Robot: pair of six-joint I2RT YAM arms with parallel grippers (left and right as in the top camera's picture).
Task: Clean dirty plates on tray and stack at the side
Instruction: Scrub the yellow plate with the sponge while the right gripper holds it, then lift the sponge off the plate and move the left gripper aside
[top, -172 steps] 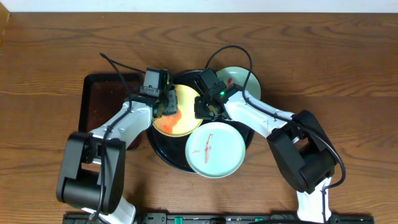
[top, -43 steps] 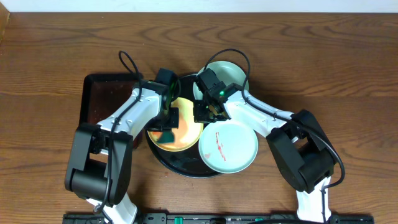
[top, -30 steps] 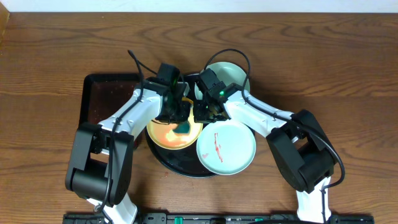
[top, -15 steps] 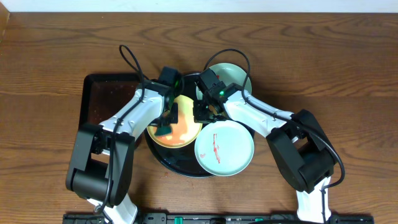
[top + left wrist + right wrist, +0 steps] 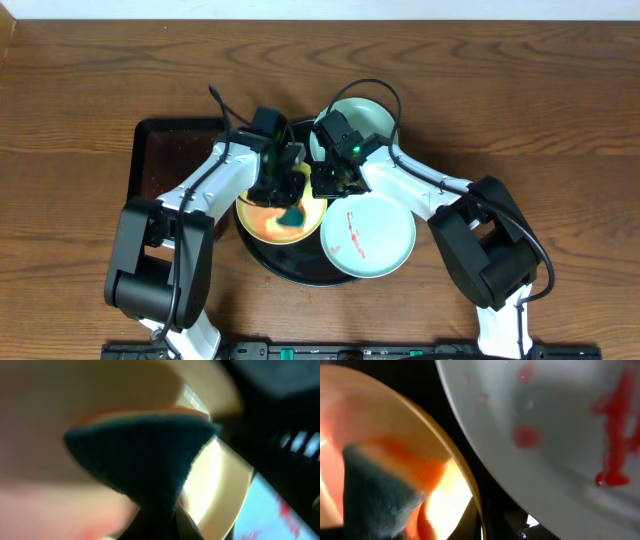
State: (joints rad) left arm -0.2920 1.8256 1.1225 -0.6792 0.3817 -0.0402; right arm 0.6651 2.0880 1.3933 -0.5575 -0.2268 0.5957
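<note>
Teal sponge [image 5: 293,213]: pinched at its upper end by the clenched left gripper [image 5: 287,190] and pressed onto the yellow plate [image 5: 262,222]. In the left wrist view its dark pile fills mid-frame.
Yellow plate: seated in the left half of the tray [image 5: 285,265], near the centre of the overhead frame. An orange-red smear is seen around the sponge.
Right gripper [image 5: 334,180]: set at the yellow plate's right rim, between the plates. It is clenched shut.
Streaked mint plate [image 5: 367,238]: found lower right of centre, red lines on its face, its edge carried out over the tray's rim.
Upper mint plate [image 5: 365,115]: placed at the tray's upper right, partly hidden by the right arm.
Step in hand: wiping of the yellow plate is judged to be under way. No plate is seen stacked at the side.
Doing it well: the sponge should be kept flat and drawn across the smear in short strokes, with the plate steadied at its rim so that it is not shoved.
Edges: the yellow rim lies just beside the streaked plate. Whether the two touch cannot be told. Strokes toward the right are best kept short.
Open room: bare table [image 5: 520,90] is offered at right and top. The left is taken by the rectangular tray [image 5: 165,165].
</note>
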